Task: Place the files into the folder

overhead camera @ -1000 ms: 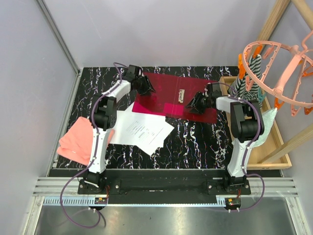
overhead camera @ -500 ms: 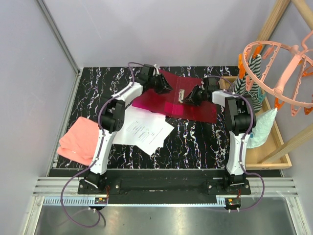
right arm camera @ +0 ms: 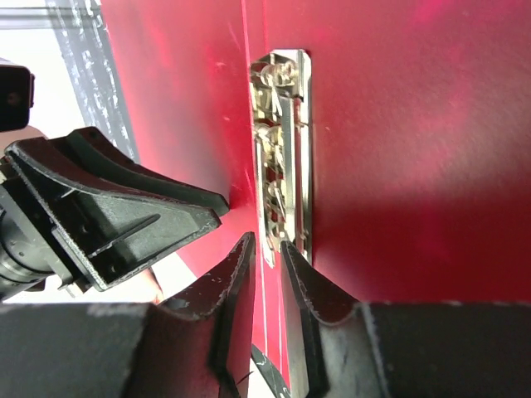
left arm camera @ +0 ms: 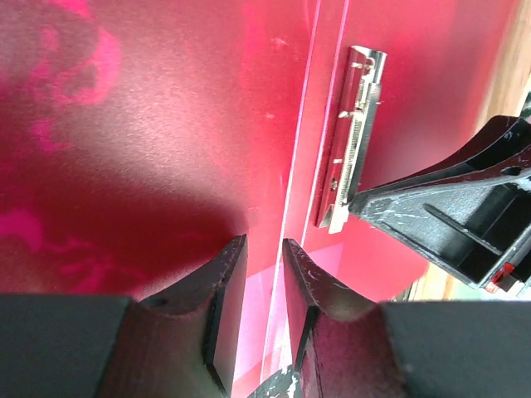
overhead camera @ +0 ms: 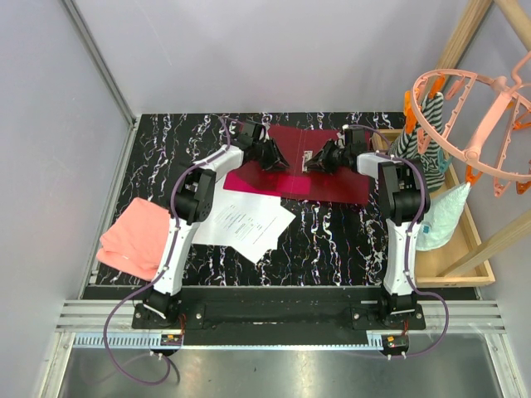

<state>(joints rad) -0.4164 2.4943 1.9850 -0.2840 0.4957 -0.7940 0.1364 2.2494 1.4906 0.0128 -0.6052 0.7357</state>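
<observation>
Folder (overhead camera: 332,184): one, crimson, flat on the black marbled table (overhead camera: 332,240), at 12 o'clock of the tabletop. One metal clip strip (left arm camera: 353,141) sits on its inner face near the fold line, so it lies opened out. A brighter pink flap lies flat at the folder's 7 o'clock.

Files (overhead camera: 245,220): one loose stack of white printed sheets on the table at 7 o'clock of the folder. The stack's far corner reaches the folder's near left edge. At least two sheets show by their offset edges; exact count unclear. None are inside the folder.

Two arms, both reaching to the folder's middle. Left gripper (overhead camera: 272,154) is at 9 o'clock of the clip and right gripper (overhead camera: 322,159) at 3 o'clock, tips facing each other, close but apart.

Left wrist view: two fingers (left arm camera: 224,286) nearly together, thin slit between, pale fold line running into the slit. Cannot tell if they pinch the plastic or just hover.

Right wrist view: same picture. Fingers (right arm camera: 303,282) are a narrow slit apart, tips just at the clip's near end. Grip cannot be told either.

Other items:
- One pink folded cloth (overhead camera: 129,236) at 9 o'clock of the table, well apart from the folder.
- One wooden tray (overhead camera: 465,261) at 3 o'clock, with one pale bag (overhead camera: 444,211) in it.
- One pink round hanger rack (overhead camera: 465,116) above the tray.
</observation>
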